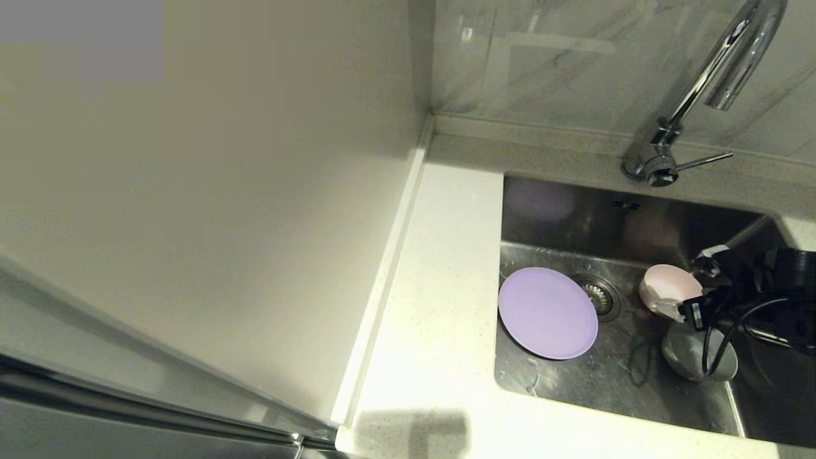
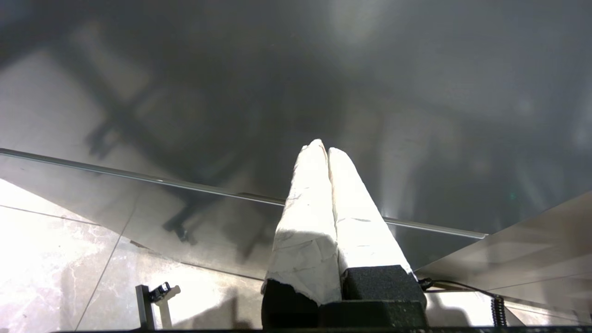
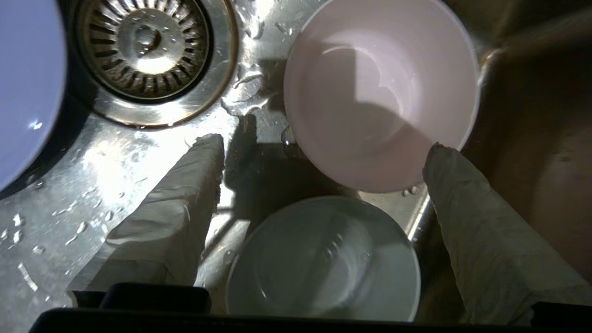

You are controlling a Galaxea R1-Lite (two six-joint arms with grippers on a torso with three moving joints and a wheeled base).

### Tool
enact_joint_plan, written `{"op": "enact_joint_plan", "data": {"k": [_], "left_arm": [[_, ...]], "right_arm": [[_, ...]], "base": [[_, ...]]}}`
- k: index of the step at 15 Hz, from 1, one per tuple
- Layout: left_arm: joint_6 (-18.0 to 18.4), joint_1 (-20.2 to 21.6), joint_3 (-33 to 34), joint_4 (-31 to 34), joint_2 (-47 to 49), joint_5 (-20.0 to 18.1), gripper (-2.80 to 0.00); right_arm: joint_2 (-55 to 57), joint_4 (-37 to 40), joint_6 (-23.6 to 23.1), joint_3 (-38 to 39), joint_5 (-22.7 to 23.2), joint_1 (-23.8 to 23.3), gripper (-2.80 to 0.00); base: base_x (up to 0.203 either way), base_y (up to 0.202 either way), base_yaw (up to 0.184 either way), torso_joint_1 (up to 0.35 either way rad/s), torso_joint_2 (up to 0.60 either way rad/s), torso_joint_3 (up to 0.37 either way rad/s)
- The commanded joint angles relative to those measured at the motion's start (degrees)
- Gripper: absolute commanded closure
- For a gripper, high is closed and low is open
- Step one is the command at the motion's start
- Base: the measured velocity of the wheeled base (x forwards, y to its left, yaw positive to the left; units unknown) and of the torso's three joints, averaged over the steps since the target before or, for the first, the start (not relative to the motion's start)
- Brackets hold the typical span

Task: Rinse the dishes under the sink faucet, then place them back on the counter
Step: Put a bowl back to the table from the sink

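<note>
In the sink (image 1: 605, 379) the lilac plate (image 1: 548, 312) leans at the left side, its edge also showing in the right wrist view (image 3: 23, 83). The pink bowl (image 1: 663, 287) and the blue-grey bowl (image 1: 681, 349) stand upright one behind the other at the right. My right gripper (image 1: 692, 284) hovers low over both bowls, open and holding nothing. In its wrist view the gripper (image 3: 323, 150) spans the near rim of the pink bowl (image 3: 379, 92), with the blue-grey bowl (image 3: 323, 259) below the jaws. My left gripper (image 2: 323, 148) is shut and empty, out of the head view.
The chrome faucet (image 1: 720, 70) arches over the sink's back right, its lever (image 1: 701, 161) pointing right. The drain strainer (image 1: 596, 296) sits between plate and bowls, wet in the right wrist view (image 3: 148, 46). White counter (image 1: 440, 287) runs left of the sink, bounded by a beige wall panel (image 1: 223, 223).
</note>
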Motion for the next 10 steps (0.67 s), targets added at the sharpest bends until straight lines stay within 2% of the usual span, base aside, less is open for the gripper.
{"op": "enact_joint_plan", "data": {"k": [1,4,6,8,10], "left_arm": [[-0.04,0.01,0.18,-0.02,0.00,0.00,0.00],[-0.01,0.01,0.18,-0.02,0.00,0.00,0.00],[-0.04,0.01,0.10,-0.02,0.00,0.00,0.00],[-0.04,0.01,0.09,-0.02,0.00,0.00,0.00],[-0.04,0.01,0.09,-0.02,0.00,0.00,0.00]], "right_arm": [[3.33,-0.22,0.87,-1.92,0.07,0.09,-2.80],[6.94,-0.19,3.46,-6.11,0.32,0.55,-2.80],[8.12,-0.19,3.24,-6.68,1.62,1.09,-2.80],[8.81,-0.21,1.20,-7.14,5.54,1.16,-2.80],[9.47,-0.15,-3.67,-6.89,9.22,1.11,-2.80]], "base": [[0.000,0.000,0.000,0.000,0.00,0.000],[0.000,0.000,0.000,0.000,0.00,0.000],[0.000,0.000,0.000,0.000,0.00,0.000],[0.000,0.000,0.000,0.000,0.00,0.000],[0.000,0.000,0.000,0.000,0.00,0.000]]}}
